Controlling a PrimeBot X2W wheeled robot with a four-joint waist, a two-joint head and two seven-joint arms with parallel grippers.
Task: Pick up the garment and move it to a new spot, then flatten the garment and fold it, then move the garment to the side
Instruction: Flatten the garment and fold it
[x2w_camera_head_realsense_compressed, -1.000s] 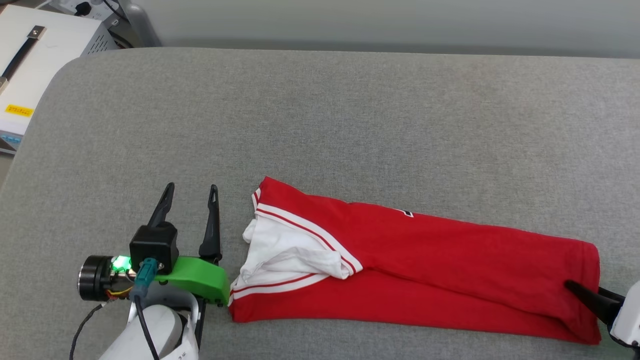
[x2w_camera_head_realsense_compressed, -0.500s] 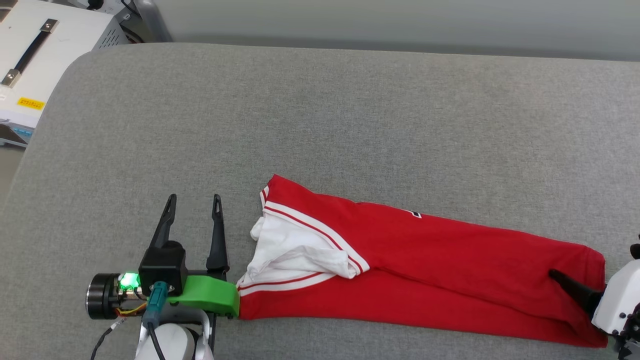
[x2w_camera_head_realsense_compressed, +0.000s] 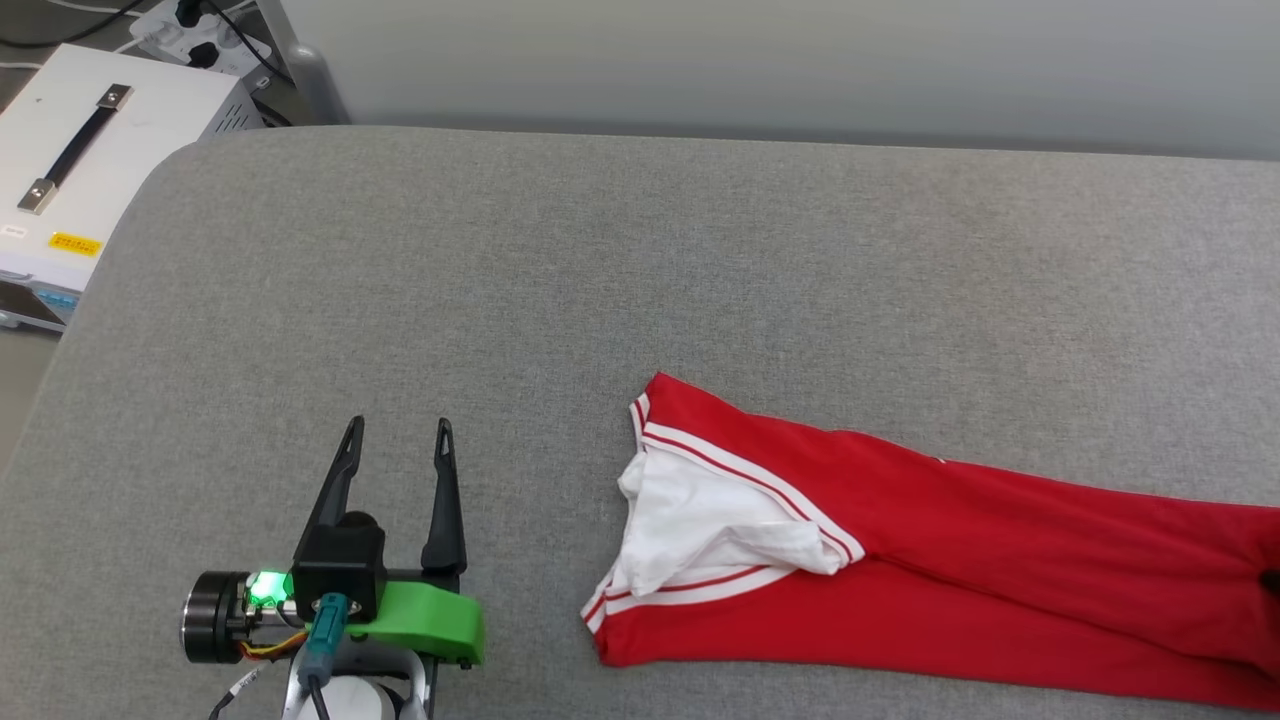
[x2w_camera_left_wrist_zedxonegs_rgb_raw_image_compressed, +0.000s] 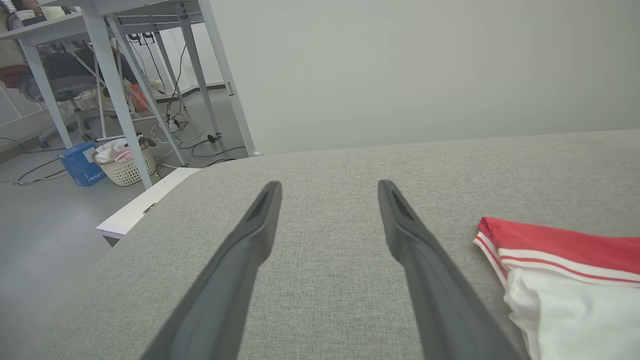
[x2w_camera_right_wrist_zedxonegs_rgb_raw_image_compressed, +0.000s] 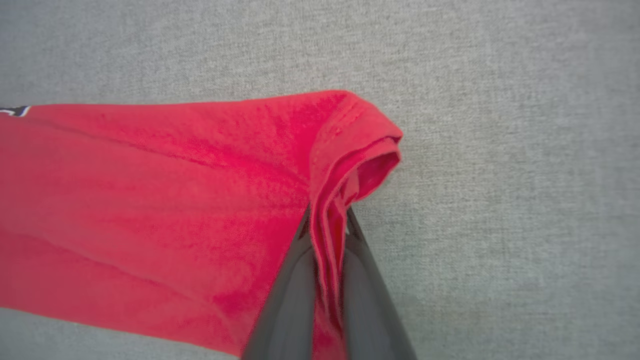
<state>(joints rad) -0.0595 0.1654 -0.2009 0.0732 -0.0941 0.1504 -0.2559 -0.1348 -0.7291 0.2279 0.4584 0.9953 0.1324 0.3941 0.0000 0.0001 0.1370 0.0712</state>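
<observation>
Left end effector (x2w_camera_left_wrist_zedxonegs_rgb_raw_image_compressed: 329, 186) splayed, grey surface (x2w_camera_left_wrist_zedxonegs_rgb_raw_image_compressed: 325, 295) beyond; garment (x2w_camera_left_wrist_zedxonegs_rgb_raw_image_compressed: 565, 280) beside it.

Grey cushion top (x2w_camera_head_realsense_compressed: 700, 250) wide open across upper half and middle of head view. Red garment (x2w_camera_head_realsense_compressed: 950, 590) lies along lower right, only obstacle there. Lower left holds left gripper (x2w_camera_head_realsense_compressed: 399, 424); bare strip between it and garment. White case (x2w_camera_head_realsense_compressed: 90, 150) beyond cushion edge, upper left corner.

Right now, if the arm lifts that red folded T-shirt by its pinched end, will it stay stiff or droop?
Probably droops: the red, white-sleeved T-shirt bunches into soft pleats where the right gripper pinches it. It likely drags, not glides, across the coarse grey woven surface.
</observation>
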